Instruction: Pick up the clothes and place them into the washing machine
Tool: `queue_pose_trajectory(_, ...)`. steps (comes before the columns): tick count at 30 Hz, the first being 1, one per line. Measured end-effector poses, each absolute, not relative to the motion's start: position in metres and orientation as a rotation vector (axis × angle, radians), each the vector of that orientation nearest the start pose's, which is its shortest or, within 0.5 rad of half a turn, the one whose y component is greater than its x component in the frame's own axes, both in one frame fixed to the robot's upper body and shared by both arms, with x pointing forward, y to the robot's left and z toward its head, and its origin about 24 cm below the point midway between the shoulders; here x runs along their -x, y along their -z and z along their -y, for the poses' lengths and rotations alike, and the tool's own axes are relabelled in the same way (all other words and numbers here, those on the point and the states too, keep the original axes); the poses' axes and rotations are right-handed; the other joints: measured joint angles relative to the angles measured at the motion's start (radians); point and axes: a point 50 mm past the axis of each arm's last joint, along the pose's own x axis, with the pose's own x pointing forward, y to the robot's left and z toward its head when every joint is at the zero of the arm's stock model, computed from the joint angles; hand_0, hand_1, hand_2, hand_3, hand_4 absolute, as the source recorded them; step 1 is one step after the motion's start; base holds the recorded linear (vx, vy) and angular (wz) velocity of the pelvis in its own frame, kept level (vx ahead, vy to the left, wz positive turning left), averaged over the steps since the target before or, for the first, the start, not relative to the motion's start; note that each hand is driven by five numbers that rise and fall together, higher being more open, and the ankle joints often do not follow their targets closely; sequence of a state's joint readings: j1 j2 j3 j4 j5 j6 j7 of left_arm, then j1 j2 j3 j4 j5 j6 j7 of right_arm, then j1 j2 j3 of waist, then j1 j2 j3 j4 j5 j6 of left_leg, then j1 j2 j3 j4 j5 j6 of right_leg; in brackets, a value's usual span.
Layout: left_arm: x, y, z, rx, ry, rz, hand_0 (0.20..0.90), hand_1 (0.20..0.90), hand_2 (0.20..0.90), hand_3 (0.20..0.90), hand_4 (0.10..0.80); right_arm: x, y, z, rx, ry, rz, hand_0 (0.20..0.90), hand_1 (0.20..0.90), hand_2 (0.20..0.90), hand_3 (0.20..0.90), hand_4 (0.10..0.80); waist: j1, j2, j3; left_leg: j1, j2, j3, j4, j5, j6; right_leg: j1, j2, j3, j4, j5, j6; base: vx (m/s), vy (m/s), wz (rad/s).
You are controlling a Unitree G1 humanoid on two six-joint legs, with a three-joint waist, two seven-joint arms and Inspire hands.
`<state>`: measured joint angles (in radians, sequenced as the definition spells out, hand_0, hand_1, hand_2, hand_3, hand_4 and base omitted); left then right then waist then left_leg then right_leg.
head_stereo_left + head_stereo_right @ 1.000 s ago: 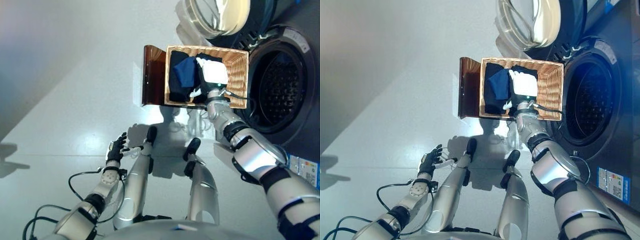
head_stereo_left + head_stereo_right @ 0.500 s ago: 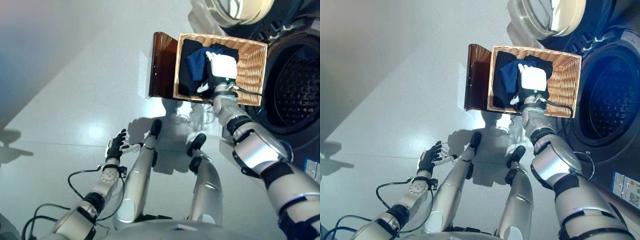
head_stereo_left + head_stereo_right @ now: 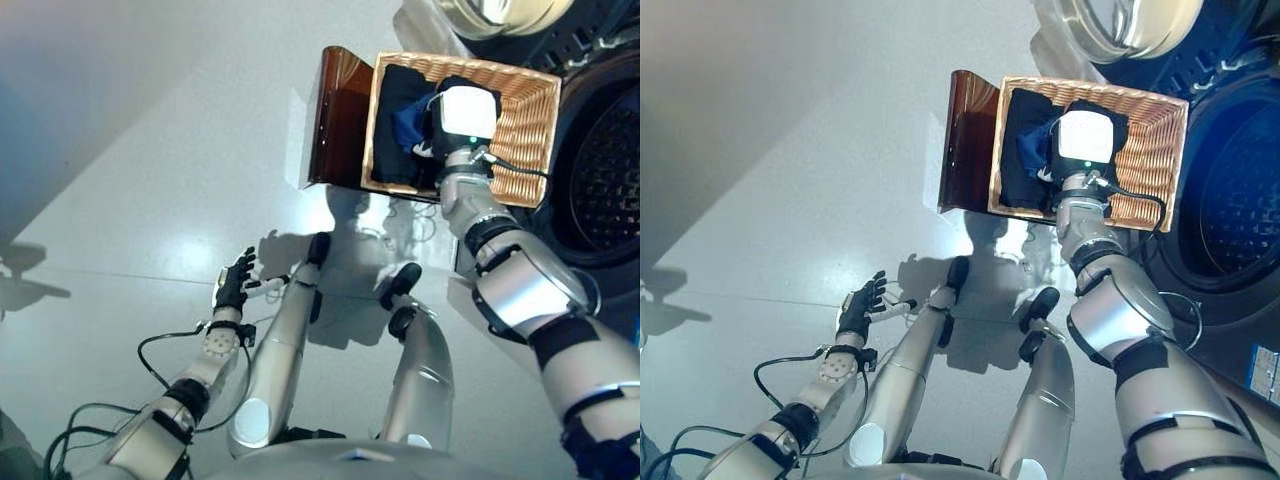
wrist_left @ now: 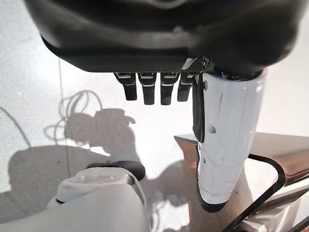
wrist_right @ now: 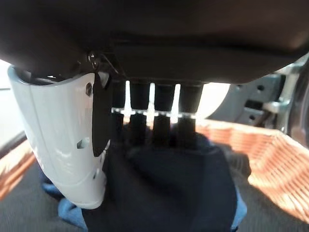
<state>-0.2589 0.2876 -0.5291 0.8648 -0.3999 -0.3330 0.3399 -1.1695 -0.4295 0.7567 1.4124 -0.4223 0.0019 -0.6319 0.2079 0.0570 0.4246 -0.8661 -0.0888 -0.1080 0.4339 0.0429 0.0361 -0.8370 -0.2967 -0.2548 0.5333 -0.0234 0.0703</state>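
A shallow wicker basket (image 3: 528, 150) rests on a low dark brown box (image 3: 335, 120) beside the washing machine. It holds black clothes (image 3: 395, 135) and a blue cloth (image 3: 408, 122). My right hand (image 3: 466, 112) is down in the basket on top of the clothes. In the right wrist view its fingers (image 5: 154, 125) curl into a bunched dark cloth (image 5: 169, 193), opposite the white-covered thumb (image 5: 63, 145), with blue cloth (image 5: 70, 215) beneath. My left hand (image 3: 232, 290) hangs open and empty low on the left, over the floor.
The washing machine's open drum (image 3: 612, 160) lies right of the basket, and its round door (image 3: 500, 12) stands open above it. Pale floor spreads out left of the brown box.
The whole picture has shifted, so the camera moved. My right hand has stayed in the basket and closed over the clothes; the blue cloth is more bunched and covered. The left hand is unchanged.
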Motion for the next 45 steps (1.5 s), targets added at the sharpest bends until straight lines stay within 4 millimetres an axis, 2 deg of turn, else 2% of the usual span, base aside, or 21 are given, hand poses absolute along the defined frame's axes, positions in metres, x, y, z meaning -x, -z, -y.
queue_pose_trajectory(10, -0.255, 0.062, -0.173, -0.199, -0.091, -0.346, 0.9, 0.9, 0.9, 0.9, 0.8, -0.409, -0.158, 0.216, 1.501, 0.41, 0.168, 0.2, 0.2, 0.2, 0.2, 0.3, 0.0, 0.0, 0.002, 0.013, 0.0, 0.014, -0.004, 0.001, -0.001, -0.002, 0.002, 0.016, 0.013, 0.001, -0.007, -0.003, -0.003, -0.01)
queue_pose_trajectory(16, -0.249, 0.068, -0.176, -0.209, -0.099, -0.372, 0.9, 0.9, 0.9, 0.9, 0.8, -0.409, -0.154, 0.215, 1.496, 0.387, 0.152, 0.2, 0.2, 0.2, 0.2, 0.3, -0.006, 0.002, 0.006, 0.124, 0.008, 0.023, -0.062, 0.007, -0.002, 0.1, 0.017, 0.023, -0.057, 0.018, 0.002, -0.02, -0.006, -0.1)
queue_pose_trajectory(19, -0.246, 0.07, -0.179, -0.211, -0.106, -0.382, 0.9, 0.9, 0.9, 0.9, 0.8, -0.411, -0.161, 0.208, 1.413, 0.397, 0.194, 0.2, 0.2, 0.2, 0.2, 0.3, -0.032, 0.001, 0.005, 0.159, 0.012, 0.03, -0.11, 0.022, 0.0, 0.134, 0.027, 0.026, -0.111, 0.037, 0.014, -0.029, -0.003, -0.08)
queue_pose_trajectory(21, -0.246, 0.071, -0.178, -0.211, -0.104, -0.387, 0.9, 0.9, 0.9, 0.9, 0.8, -0.412, -0.165, 0.205, 1.343, 0.407, 0.202, 0.2, 0.2, 0.2, 0.2, 0.3, -0.033, 0.0, 0.005, 0.173, 0.021, 0.048, -0.13, 0.026, 0.004, 0.148, 0.039, 0.034, -0.15, 0.067, 0.011, -0.018, 0.01, -0.25)
queue_pose_trajectory(23, -0.244, 0.073, -0.18, -0.214, -0.111, -0.4, 0.9, 0.9, 0.9, 0.9, 0.8, -0.411, -0.161, 0.203, 1.208, 0.416, 0.186, 0.2, 0.2, 0.2, 0.2, 0.3, -0.038, 0.0, 0.005, 0.197, 0.025, 0.059, -0.155, 0.029, 0.008, 0.17, 0.048, 0.044, -0.185, 0.084, 0.014, -0.004, 0.006, -0.22)
queue_pose_trajectory(26, -0.237, 0.079, -0.183, -0.218, -0.122, -0.429, 0.9, 0.9, 0.9, 0.9, 0.8, -0.405, -0.145, 0.204, 0.916, 0.429, 0.131, 0.2, 0.2, 0.2, 0.2, 0.3, -0.056, 0.0, 0.005, 0.264, 0.025, 0.076, -0.197, 0.038, 0.019, 0.231, 0.052, 0.049, -0.231, 0.099, 0.027, -0.026, 0.018, -0.13)
queue_pose_trajectory(28, -0.233, 0.083, -0.186, -0.225, -0.127, -0.454, 0.9, 0.9, 0.9, 0.9, 0.8, -0.4, -0.131, 0.206, 0.728, 0.443, 0.083, 0.2, 0.2, 0.2, 0.2, 0.3, -0.068, 0.0, 0.005, 0.301, 0.025, 0.088, -0.219, 0.038, 0.021, 0.265, 0.054, 0.051, -0.261, 0.11, 0.031, -0.037, 0.027, -0.17)
queue_pose_trajectory(30, -0.228, 0.087, -0.191, -0.223, -0.144, -0.477, 0.9, 0.9, 0.9, 0.9, 0.8, -0.394, -0.112, 0.209, 0.451, 0.478, 0.005, 0.2, 0.2, 0.2, 0.2, 0.3, -0.088, 0.0, 0.004, 0.327, 0.027, 0.098, -0.245, 0.039, 0.024, 0.291, 0.056, 0.052, -0.295, 0.12, 0.035, -0.031, 0.025, -0.14)
queue_pose_trajectory(33, -0.226, 0.089, -0.195, -0.218, -0.164, -0.494, 0.9, 0.9, 0.9, 0.9, 0.8, -0.384, -0.09, 0.217, 0.286, 0.516, -0.078, 0.2, 0.2, 0.2, 0.2, 0.3, -0.098, 0.001, 0.004, 0.345, 0.028, 0.112, -0.259, 0.037, 0.022, 0.308, 0.062, 0.065, -0.329, 0.135, 0.036, 0.019, 0.019, -0.15)
queue_pose_trajectory(34, -0.224, 0.09, -0.196, -0.217, -0.167, -0.501, 0.9, 0.9, 0.9, 0.9, 0.8, -0.379, -0.081, 0.219, 0.177, 0.528, -0.089, 0.2, 0.2, 0.2, 0.2, 0.3, -0.103, 0.001, 0.004, 0.353, 0.029, 0.121, -0.267, 0.038, 0.024, 0.309, 0.064, 0.076, -0.333, 0.137, 0.037, 0.022, 0.022, -0.21)
queue_pose_trajectory(38, -0.216, 0.097, -0.199, -0.227, -0.169, -0.537, 0.9, 0.9, 0.9, 0.9, 0.8, -0.37, -0.059, 0.21, -0.172, 0.574, -0.153, 0.2, 0.2, 0.2, 0.2, 0.3, -0.109, 0.004, 0.004, 0.371, 0.033, 0.143, -0.279, 0.038, 0.025, 0.31, 0.07, 0.104, -0.347, 0.146, 0.034, 0.006, 0.014, -0.23)
queue_pose_trajectory(42, -0.214, 0.1, -0.191, -0.223, -0.144, -0.547, 0.9, 0.9, 0.9, 0.9, 0.8, -0.361, -0.044, 0.211, -0.654, 0.714, -0.146, 0.2, 0.2, 0.2, 0.2, 0.3, -0.109, 0.044, 0.001, 0.373, 0.039, 0.162, -0.28, 0.037, 0.024, 0.305, 0.075, 0.114, -0.355, 0.155, 0.032, 0.007, 0.011, -0.13)
queue_pose_trajectory(45, -0.212, 0.102, -0.182, -0.205, -0.126, -0.556, 0.9, 0.9, 0.9, 0.9, 0.8, -0.357, -0.038, 0.207, -0.926, 0.773, -0.107, 0.2, 0.2, 0.2, 0.2, 0.3, -0.109, 0.076, -0.001, 0.373, 0.042, 0.17, -0.28, 0.036, 0.025, 0.3, 0.082, 0.131, -0.363, 0.159, 0.036, 0.023, -0.008, -0.15)
